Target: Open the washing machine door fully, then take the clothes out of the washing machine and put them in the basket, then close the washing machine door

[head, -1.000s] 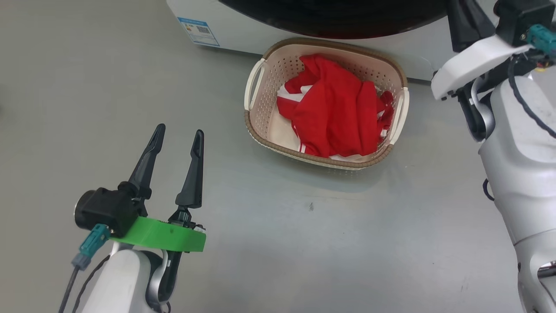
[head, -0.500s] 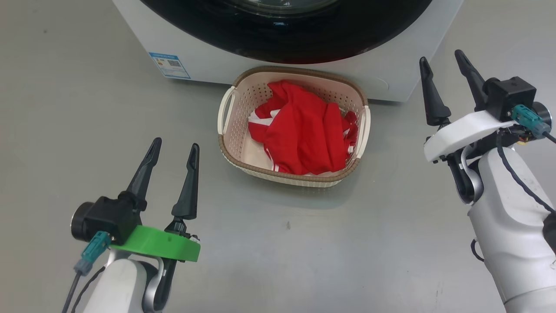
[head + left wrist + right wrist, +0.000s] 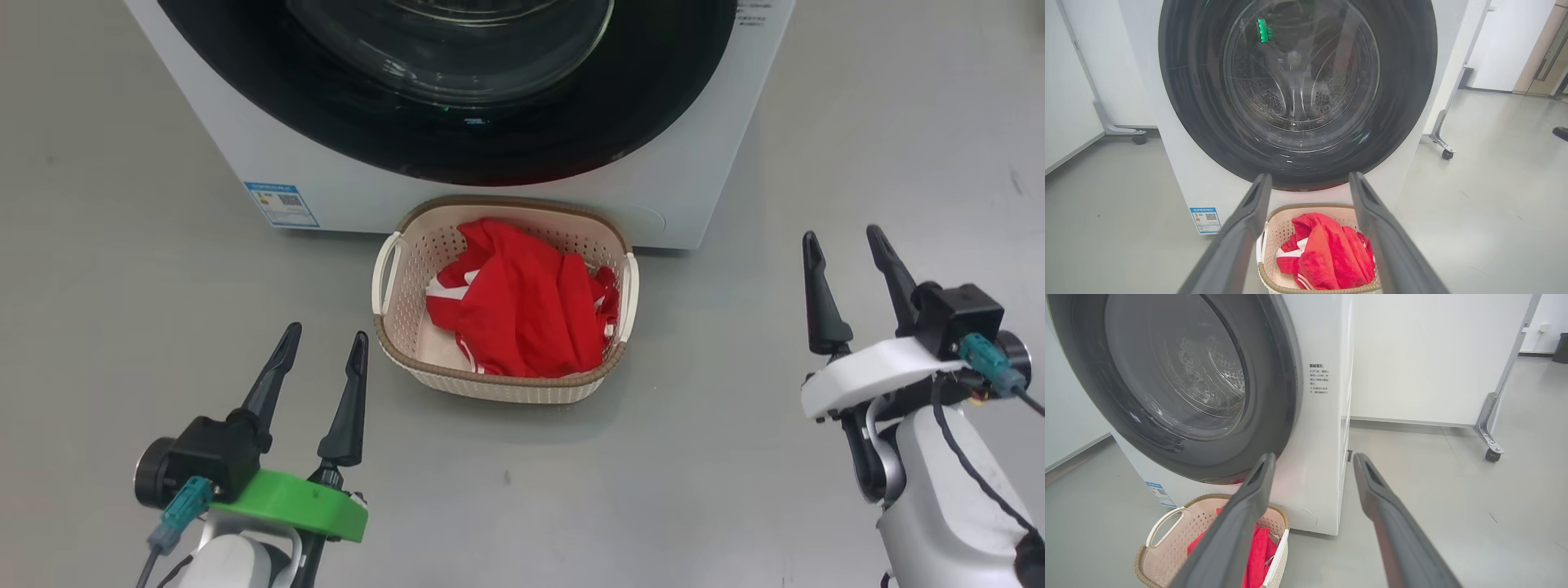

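The left tool (image 3: 326, 333) hovers over the floor, fingers apart, holding nothing. Right of it the basket (image 3: 498, 390) sits against the washing machine (image 3: 694, 188), red clothes (image 3: 522, 310) heaped inside. The door (image 3: 326, 131) above looks shut; if its latch hasn't caught, I'd guess it could drift open. The right tool (image 3: 841, 235), also apart and empty, could clip the basket if it swung inward.

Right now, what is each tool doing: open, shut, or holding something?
Left tool: open, holding nothing.
Right tool: open, holding nothing.
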